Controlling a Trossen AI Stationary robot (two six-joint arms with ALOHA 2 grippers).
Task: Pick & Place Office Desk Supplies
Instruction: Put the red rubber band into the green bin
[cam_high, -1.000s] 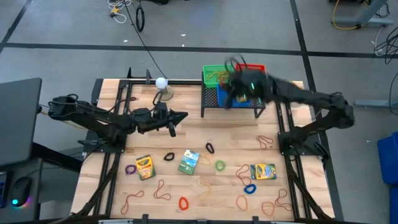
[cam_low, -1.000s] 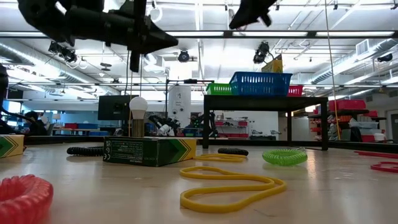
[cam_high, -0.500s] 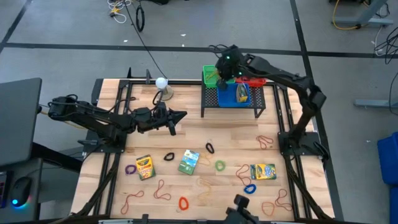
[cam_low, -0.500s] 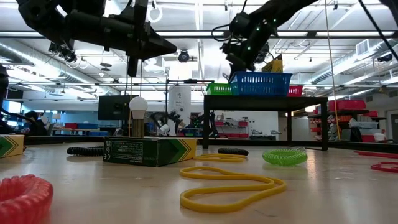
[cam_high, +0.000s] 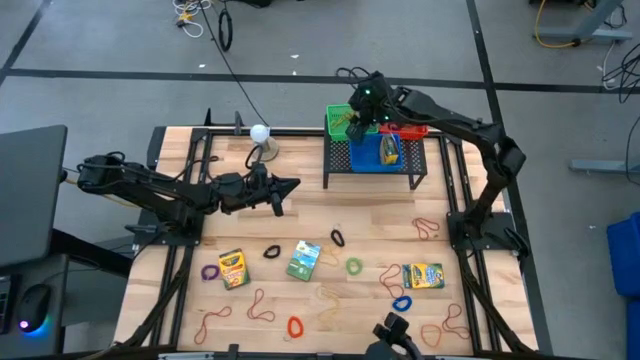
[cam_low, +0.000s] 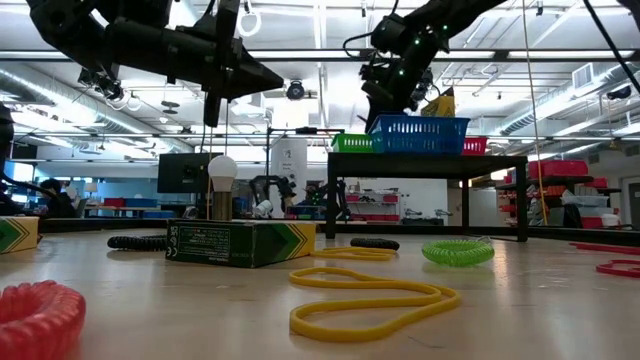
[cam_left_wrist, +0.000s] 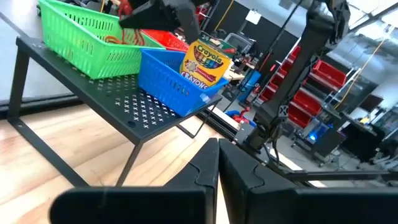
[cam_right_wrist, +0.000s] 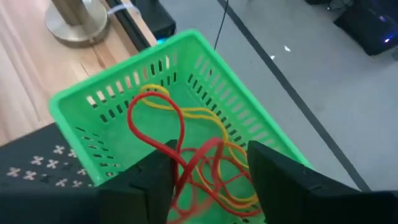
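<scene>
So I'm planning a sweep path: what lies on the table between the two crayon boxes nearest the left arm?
In the high view, a small black loop lies on the table between the yellow crayon box and the green crayon box; nothing else.

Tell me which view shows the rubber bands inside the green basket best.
The right wrist view: it looks down at a slant into the green basket, showing the red and yellow rubber bands between the open right gripper fingers. The high view shows only a speck of them, the left wrist view a hint, the low view none.

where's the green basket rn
In the high view, the green basket sits at the left end of the black rack, beside the blue basket, under the right tool.
</scene>
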